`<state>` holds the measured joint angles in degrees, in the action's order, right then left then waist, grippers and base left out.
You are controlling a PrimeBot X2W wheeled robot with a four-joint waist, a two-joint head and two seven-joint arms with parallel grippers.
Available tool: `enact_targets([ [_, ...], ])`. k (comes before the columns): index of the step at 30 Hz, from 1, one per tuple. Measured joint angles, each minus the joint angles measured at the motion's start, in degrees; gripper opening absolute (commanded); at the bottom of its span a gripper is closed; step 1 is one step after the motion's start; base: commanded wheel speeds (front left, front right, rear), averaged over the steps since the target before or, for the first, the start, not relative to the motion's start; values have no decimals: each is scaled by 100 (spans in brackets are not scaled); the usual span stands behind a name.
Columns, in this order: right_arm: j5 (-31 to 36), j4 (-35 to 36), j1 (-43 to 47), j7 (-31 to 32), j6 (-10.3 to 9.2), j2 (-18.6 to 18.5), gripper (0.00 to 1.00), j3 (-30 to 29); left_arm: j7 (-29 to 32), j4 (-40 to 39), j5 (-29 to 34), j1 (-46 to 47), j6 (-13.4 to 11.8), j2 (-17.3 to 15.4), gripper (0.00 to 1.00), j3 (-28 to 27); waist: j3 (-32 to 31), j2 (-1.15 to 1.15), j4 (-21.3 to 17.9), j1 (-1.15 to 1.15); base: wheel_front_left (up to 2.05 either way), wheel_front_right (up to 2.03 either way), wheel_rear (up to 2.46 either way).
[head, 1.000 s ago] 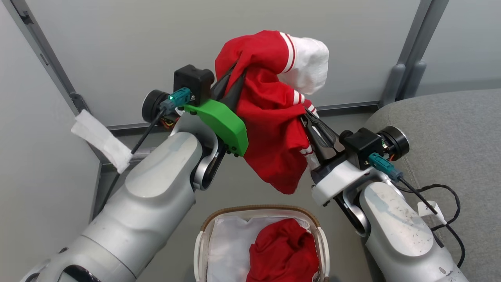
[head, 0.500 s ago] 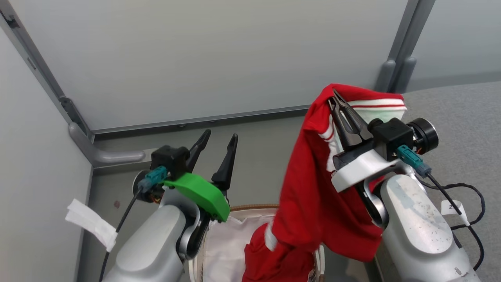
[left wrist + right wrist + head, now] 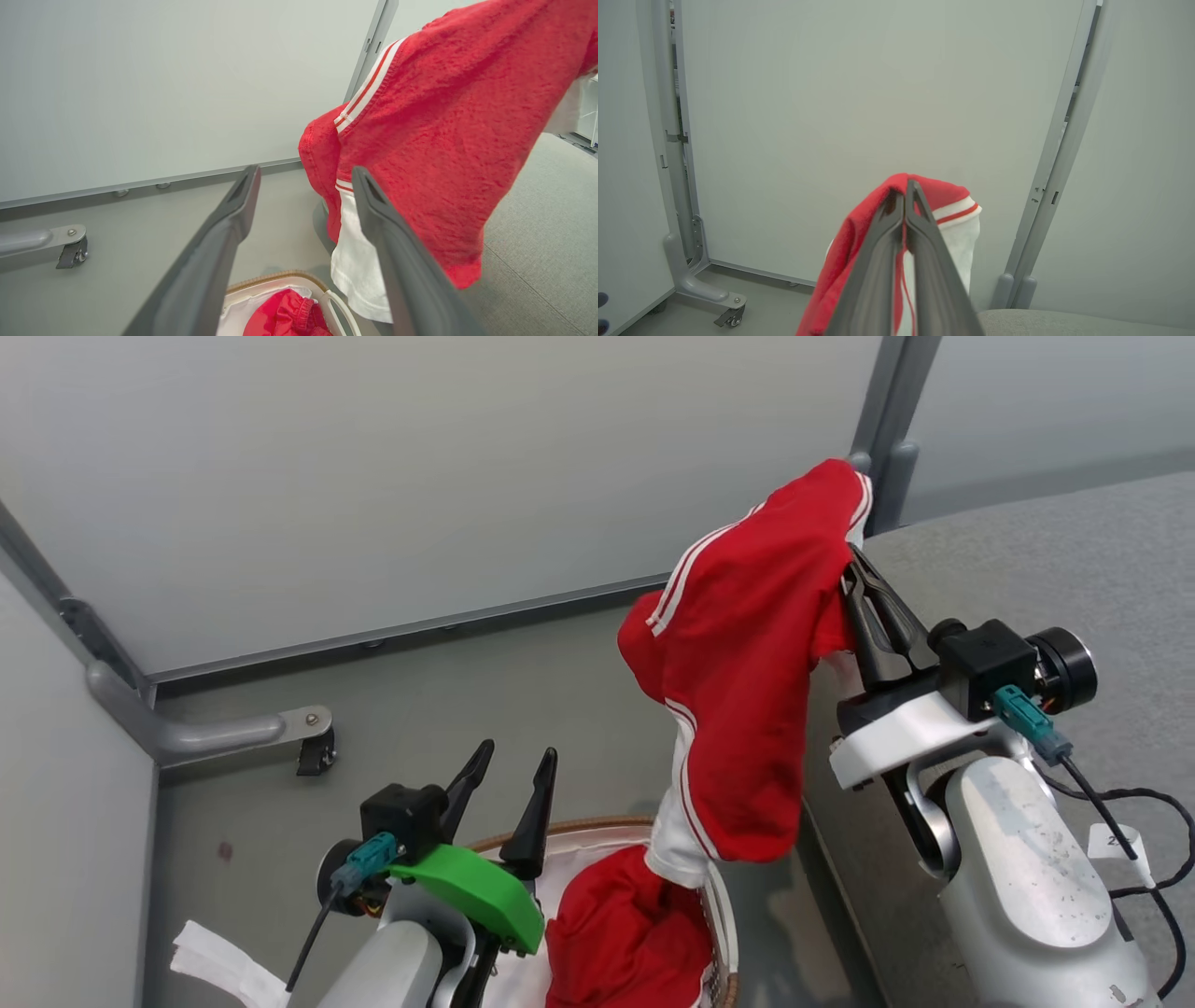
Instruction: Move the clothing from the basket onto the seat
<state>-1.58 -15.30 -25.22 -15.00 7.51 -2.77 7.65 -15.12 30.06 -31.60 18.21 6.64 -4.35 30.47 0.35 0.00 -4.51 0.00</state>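
Head view: pinched the hanging red garment (image 3: 747, 691) in the closed right gripper (image 3: 854, 569), beside the seat (image 3: 1055, 551); held the left gripper (image 3: 518, 751) open over the basket (image 3: 579, 829), second garment (image 3: 616, 933) inside. Left wrist view: fingers (image 3: 224, 242) parted, empty. Right wrist view: fingers (image 3: 878, 261) clamped on the red garment.

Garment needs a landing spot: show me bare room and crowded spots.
Free: the grey woven sofa cushion, bare from the right gripper back to the wall panel. Crowded: the tan-rimmed, white-lined basket, holding one red garment, with the held red-and-white garment hanging above its rim near the left gripper.
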Motion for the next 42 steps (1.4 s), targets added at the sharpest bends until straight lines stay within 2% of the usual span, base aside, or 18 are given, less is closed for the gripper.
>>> enact_targets([
  [9,177,122,-131,0,2,0,0,-275,0,-155,241,-57,66,124,100,-162,128,0,-671,0,0,0,0],
  [16,289,148,-252,0,2,-4,0,-595,0,-246,299,46,68,151,100,65,334,0,-1247,0,0,0,0],
  [21,394,147,-514,0,2,-7,0,-973,0,-337,298,180,68,159,100,220,607,0,-1454,0,0,0,0],
  [26,783,137,-1153,0,2,-4,0,-1471,0,-425,304,384,73,161,100,343,944,0,-1474,0,0,0,0],
  [32,1440,159,-2427,0,2,-37,0,-2181,0,-526,402,634,75,153,100,381,1382,0,-1306,0,0,0,0],
  [37,1685,237,-3453,-1,2,-466,0,-2693,0,-643,471,883,75,90,100,360,1830,0,-1093,0,0,0,0],
  [42,1860,29,-3772,-8,2,-831,0,-3017,0,-801,600,1129,75,53,100,330,2310,0,-887,1,0,0,0],
])
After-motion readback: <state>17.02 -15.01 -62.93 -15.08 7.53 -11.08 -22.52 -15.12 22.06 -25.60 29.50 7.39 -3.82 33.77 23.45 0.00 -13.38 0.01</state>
